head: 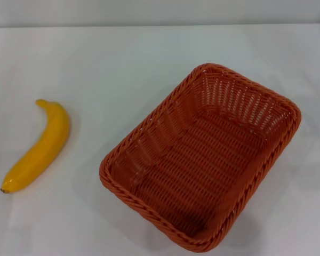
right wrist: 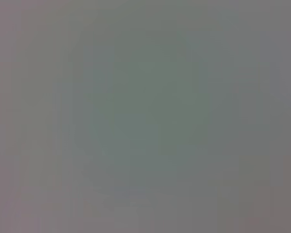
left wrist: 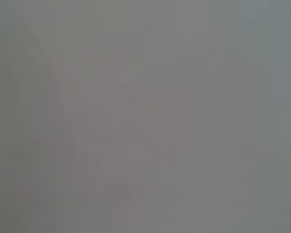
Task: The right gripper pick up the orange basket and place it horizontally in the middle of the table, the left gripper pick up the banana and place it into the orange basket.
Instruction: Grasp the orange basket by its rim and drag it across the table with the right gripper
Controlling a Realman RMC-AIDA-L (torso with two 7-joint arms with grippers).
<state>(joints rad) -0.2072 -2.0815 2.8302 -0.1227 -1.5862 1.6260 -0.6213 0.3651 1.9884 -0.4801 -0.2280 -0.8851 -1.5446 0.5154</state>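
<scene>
The orange basket [head: 202, 160] lies on the white table [head: 122, 69], right of centre in the head view, turned at a slant with one corner toward the near edge. It is empty inside. The yellow banana [head: 40, 149] rests on the table at the left, apart from the basket, its dark tip pointing toward the near left. Neither gripper shows in the head view. Both wrist views give only a flat grey field with nothing to make out.
Bare white tabletop lies between the banana and the basket and behind both. The table's far edge meets a pale wall [head: 160, 10] at the top of the head view.
</scene>
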